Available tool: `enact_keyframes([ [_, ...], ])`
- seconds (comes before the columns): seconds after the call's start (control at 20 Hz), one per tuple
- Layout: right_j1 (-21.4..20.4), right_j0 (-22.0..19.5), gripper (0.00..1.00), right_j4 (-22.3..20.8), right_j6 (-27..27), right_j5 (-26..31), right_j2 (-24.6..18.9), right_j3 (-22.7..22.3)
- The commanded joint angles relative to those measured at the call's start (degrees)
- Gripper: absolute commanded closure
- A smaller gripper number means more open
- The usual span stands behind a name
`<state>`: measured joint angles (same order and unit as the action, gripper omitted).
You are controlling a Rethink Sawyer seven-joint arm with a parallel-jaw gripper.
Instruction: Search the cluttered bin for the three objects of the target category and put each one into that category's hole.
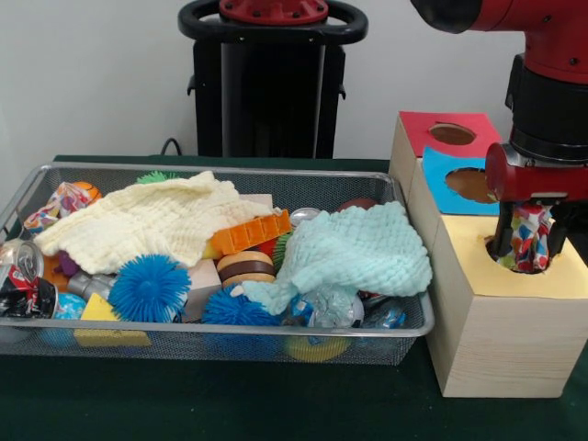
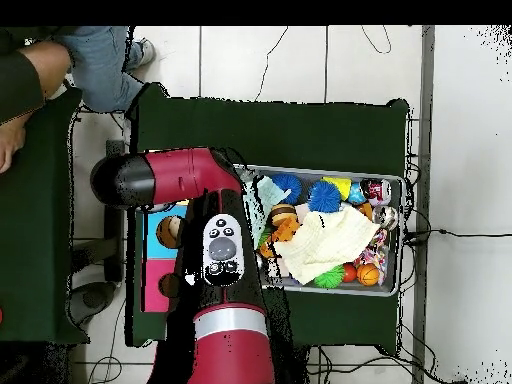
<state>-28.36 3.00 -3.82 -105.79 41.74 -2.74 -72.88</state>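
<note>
My gripper (image 1: 528, 246) hangs over the yellow-topped wooden box (image 1: 501, 340) at the right. It is shut on a polka-dot cloth (image 1: 531, 230), whose lower end hangs into the round hole (image 1: 501, 253) in the yellow face. The wire mesh bin (image 1: 230, 170) lies to the left, full of clutter. A second polka-dot cloth (image 1: 57, 204) lies crumpled at the bin's far left end. No third one shows. In the overhead view my arm (image 2: 222, 250) covers the gripper and the yellow box; the bin (image 2: 397, 215) lies to its right.
The bin holds a pale yellow knitted cloth (image 1: 152, 220), a mint-green knitted cloth (image 1: 358, 253), blue spiky balls (image 1: 149, 288), an orange block (image 1: 253, 231) and crushed cans (image 1: 18, 271). Blue-faced (image 1: 469, 175) and red-faced (image 1: 450, 133) boxes stand behind the yellow one. A person (image 2: 40, 70) sits at the overhead view's top left.
</note>
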Motion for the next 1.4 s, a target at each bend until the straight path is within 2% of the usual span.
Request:
enact_keyframes([
  [0.05,-0.6,-0.2,0.00,-0.3,-2.9,4.1,-2.8,-5.6],
  [0.4,-6.1,-0.7,0.00,0.7,-2.3,6.6,-2.7,-9.8],
  [0.7,-8.2,-1.3,0.00,1.0,-1.8,7.6,-3.0,-11.2],
  [1.4,-2.4,-1.3,0.00,0.0,-3.6,-0.8,-4.1,-9.1],
])
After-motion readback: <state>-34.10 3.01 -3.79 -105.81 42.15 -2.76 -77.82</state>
